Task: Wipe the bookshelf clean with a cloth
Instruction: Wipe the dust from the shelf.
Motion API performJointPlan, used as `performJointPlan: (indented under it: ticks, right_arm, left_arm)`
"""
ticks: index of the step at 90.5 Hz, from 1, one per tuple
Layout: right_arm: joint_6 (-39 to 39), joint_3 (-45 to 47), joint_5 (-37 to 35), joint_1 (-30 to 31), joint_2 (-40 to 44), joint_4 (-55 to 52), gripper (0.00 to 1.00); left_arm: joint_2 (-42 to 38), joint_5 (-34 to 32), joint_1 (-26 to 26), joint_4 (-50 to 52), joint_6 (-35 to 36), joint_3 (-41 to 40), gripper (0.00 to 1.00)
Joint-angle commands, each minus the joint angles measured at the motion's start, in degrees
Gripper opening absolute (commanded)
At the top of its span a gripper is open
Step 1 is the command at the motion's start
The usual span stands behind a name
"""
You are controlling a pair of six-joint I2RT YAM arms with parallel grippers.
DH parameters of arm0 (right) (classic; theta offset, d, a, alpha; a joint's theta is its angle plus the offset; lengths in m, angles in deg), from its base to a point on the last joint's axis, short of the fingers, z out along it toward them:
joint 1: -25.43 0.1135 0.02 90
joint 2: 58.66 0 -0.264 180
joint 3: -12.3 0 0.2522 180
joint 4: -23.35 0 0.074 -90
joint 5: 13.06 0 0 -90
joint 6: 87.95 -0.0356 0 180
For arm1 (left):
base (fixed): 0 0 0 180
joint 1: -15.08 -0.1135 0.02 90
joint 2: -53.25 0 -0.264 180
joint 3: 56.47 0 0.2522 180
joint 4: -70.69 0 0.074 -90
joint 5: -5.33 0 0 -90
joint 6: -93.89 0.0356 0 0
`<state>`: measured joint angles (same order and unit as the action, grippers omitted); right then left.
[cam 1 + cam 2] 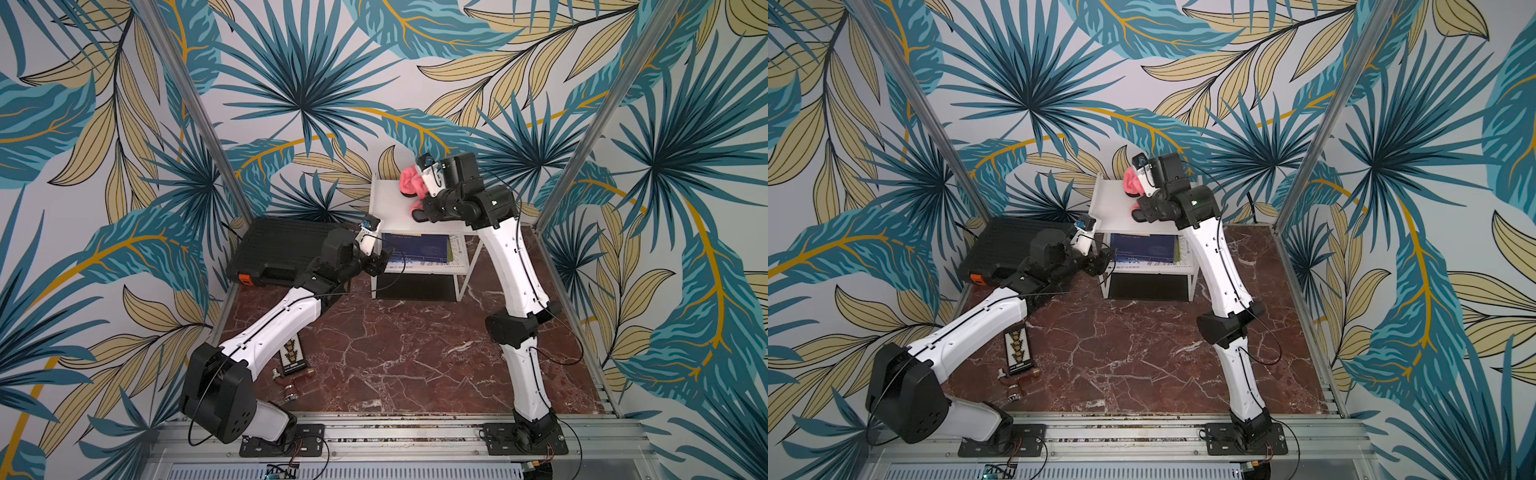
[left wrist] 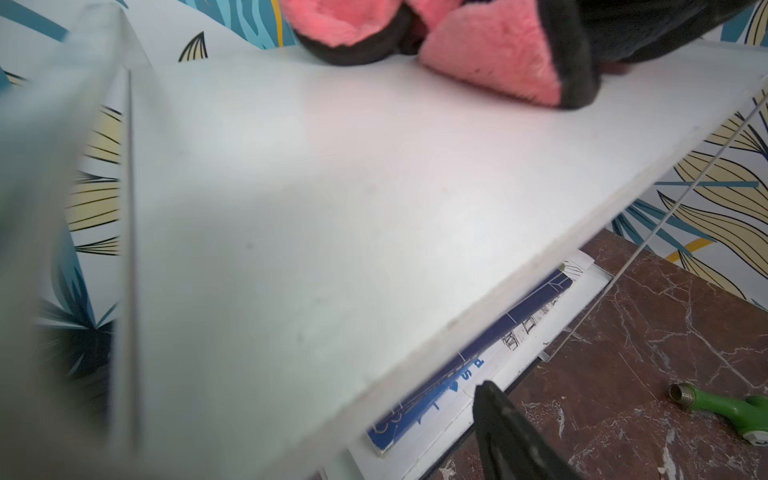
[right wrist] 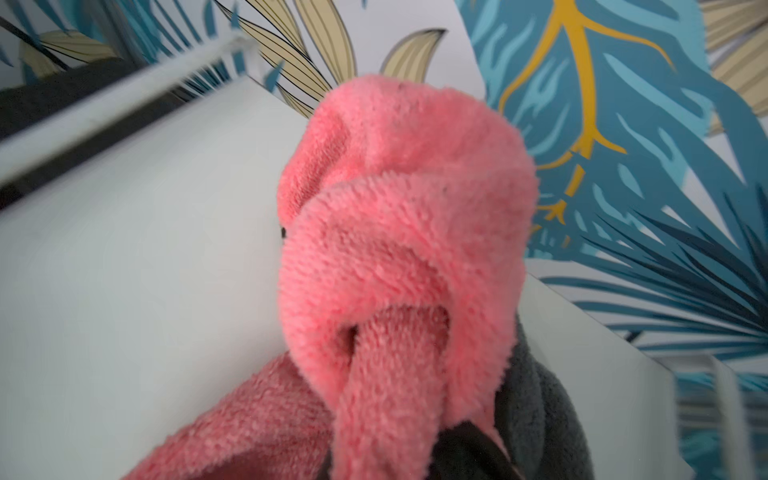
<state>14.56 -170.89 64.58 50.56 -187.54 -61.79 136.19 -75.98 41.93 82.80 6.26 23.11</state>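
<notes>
The bookshelf [image 1: 388, 210] [image 1: 1111, 210] is a white two-tier rack standing at the back of the marble floor. A bunched pink cloth [image 1: 409, 181] [image 1: 1132, 181] with dark edging rests on its top board. My right gripper [image 1: 419, 208] [image 1: 1141, 211] is shut on the cloth, whose pink folds [image 3: 399, 232] fill the right wrist view and hide the fingers. My left gripper [image 1: 382, 262] [image 1: 1102, 259] is at the shelf's front left corner, jaws apart. The left wrist view shows the top board [image 2: 332, 208], the cloth [image 2: 498, 62] and only one black finger [image 2: 511, 436] below the board's edge.
A blue book [image 1: 415, 247] lies on the lower tier. A black ribbed case with an orange latch [image 1: 282, 253] sits left of the shelf. A small card [image 1: 293, 353] and a brown tool [image 1: 291, 380] lie front left. A green tool [image 2: 739, 411] lies on the floor.
</notes>
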Motion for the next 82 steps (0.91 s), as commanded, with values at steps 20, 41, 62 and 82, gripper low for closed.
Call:
performJointPlan:
  ticks: [20, 41, 62, 82]
  right_arm:
    - [4.0, -0.6, 12.7, 4.8, -2.0, -8.5, 0.00]
    - [6.5, -0.7, 16.7, 6.7, 0.7, -11.1, 0.00]
    - [6.7, 17.0, 15.0, 1.3, 10.1, -11.5, 0.00]
    - [-1.1, 51.8, 21.2, 2.5, 24.5, 21.0, 0.00]
  left_arm:
    - [-3.4, -1.8, -0.2, -1.0, 0.0, -4.1, 0.70]
    - [-4.4, -2.8, -0.2, -1.2, -0.1, -4.9, 0.71]
    - [-4.7, -2.1, -0.2, -4.4, -1.0, -6.7, 0.72]
    - [-5.2, -1.6, -0.2, -4.9, -1.3, -7.3, 0.73]
